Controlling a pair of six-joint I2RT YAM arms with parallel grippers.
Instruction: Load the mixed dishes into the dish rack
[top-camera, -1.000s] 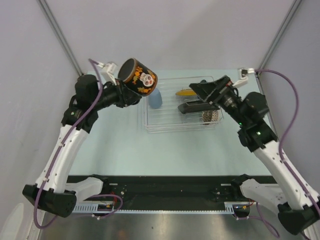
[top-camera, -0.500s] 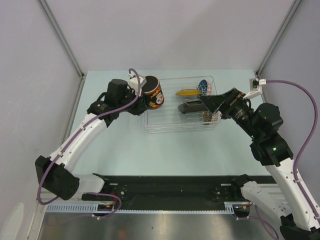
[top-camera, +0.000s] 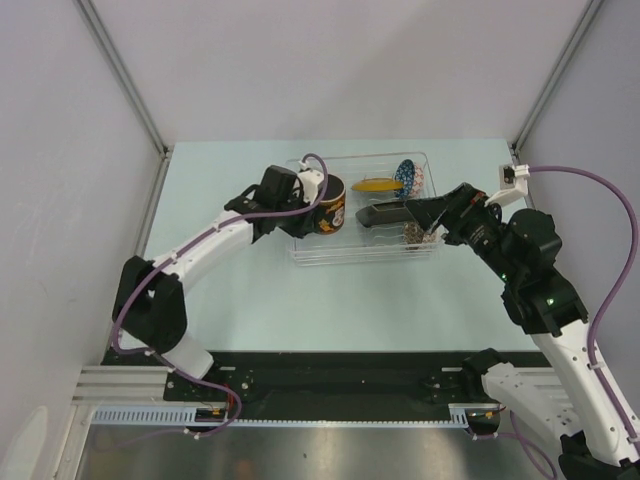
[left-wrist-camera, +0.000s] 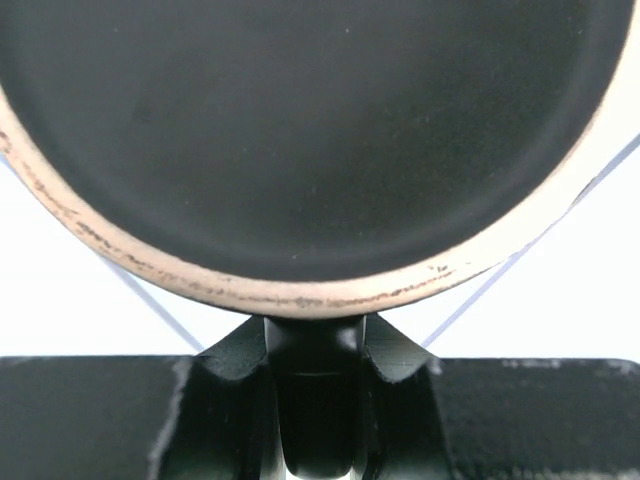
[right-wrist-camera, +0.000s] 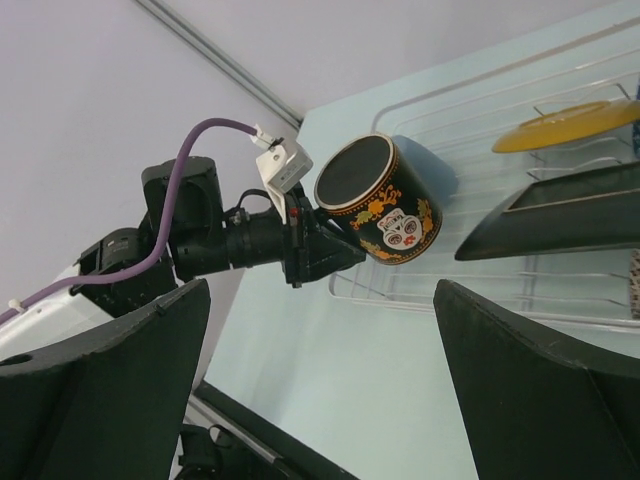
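Currently left tool (top-camera: 308, 196) clamped on mug (top-camera: 331, 208), tilted, rack (top-camera: 300, 245) left end below tool, blue cup (right-wrist-camera: 436, 176) just beyond. Risk: slanted release tips mug onto cup or rack wall. Right tool (top-camera: 421, 212) gaping, empty, black plate (top-camera: 380, 214) just ahead; could nudge it.

One dish rack (top-camera: 362, 256); one mug (top-camera: 331, 206); one light blue cup (right-wrist-camera: 436, 172); two plates, a yellow plate (top-camera: 377, 185) and a black plate (top-camera: 383, 215); two bowls, a patterned bowl (top-camera: 408, 175) and a speckled bowl (top-camera: 414, 234).
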